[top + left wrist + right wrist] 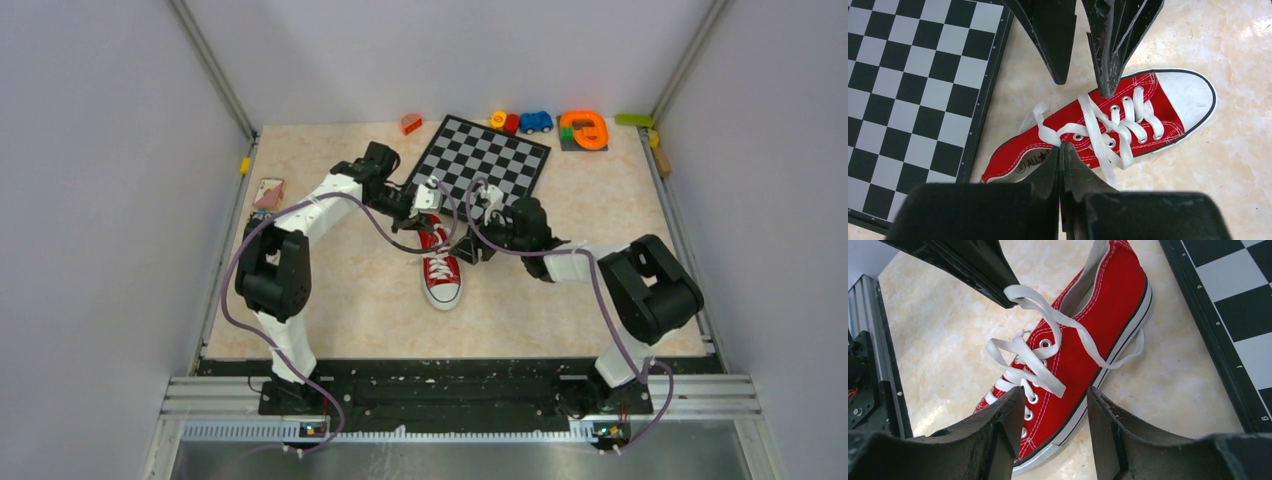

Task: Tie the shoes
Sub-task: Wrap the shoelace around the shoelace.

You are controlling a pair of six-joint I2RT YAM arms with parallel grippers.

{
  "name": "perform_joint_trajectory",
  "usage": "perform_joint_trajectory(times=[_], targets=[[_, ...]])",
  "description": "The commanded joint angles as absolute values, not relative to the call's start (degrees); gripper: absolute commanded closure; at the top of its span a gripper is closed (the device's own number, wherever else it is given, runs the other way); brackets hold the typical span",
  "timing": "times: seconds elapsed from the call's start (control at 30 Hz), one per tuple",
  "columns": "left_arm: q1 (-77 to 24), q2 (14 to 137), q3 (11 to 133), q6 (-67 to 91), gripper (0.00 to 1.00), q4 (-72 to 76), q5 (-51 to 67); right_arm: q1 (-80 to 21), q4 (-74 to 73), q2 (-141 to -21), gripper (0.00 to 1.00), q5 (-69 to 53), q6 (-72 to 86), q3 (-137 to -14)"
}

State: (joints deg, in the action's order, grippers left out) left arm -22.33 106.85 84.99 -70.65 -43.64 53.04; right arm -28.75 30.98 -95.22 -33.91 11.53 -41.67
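Left jaws pinched tight on the white flat lace (1049,135) of the red canvas low sneaker (1098,315); right jaws half apart, empty, the sneaker's eyelets beneath them.

Inside the sneaker (1068,117), print reads "ALL" plus a star.

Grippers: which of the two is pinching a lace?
The left gripper, shut on a white lace of the red sneaker; the right gripper hangs open, holding nothing.
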Motion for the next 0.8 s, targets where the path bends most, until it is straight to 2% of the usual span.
perform_joint_trajectory(times=[0.0, 0.13, 0.3, 0.4, 0.57, 0.67, 0.77], targets=[[-22.40, 103.49, 84.75, -70.93, 1.00, -42.97, 54.06, -29.27, 35.66, -96.85, 0.48, -34.90, 10.56, -43.57], [-22.41, 103.36, 84.64, -71.08, 1.00, -42.90, 54.15, -29.57, 35.52, -98.63, 0.48, -35.06, 10.55, -44.80], [-22.40, 103.44, 84.58, -71.10, 1.00, -42.91, 54.05, -29.90, 36.03, -99.96, 0.55, -35.93, 10.67, -45.44], [-22.41, 103.45, 84.56, -71.10, 1.00, -42.90, 54.05, -29.88, 36.44, -100.06, 0.65, -36.90, 10.86, -45.46], [-22.49, 103.07, 84.35, -70.97, 1.00, -42.81, 54.00, -29.92, 36.86, -99.09, 0.91, -38.85, 11.33, -45.40], [-22.88, 102.41, 83.42, -70.25, 1.00, -41.68, 53.67, -29.90, 37.19, -97.60, 1.00, -38.98, 12.31, -45.55], [-23.36, 101.47, 81.83, -68.55, 1.00, -39.19, 52.88, -29.89, 36.86, -96.62, 1.00, -39.34, 13.68, -46.64]])
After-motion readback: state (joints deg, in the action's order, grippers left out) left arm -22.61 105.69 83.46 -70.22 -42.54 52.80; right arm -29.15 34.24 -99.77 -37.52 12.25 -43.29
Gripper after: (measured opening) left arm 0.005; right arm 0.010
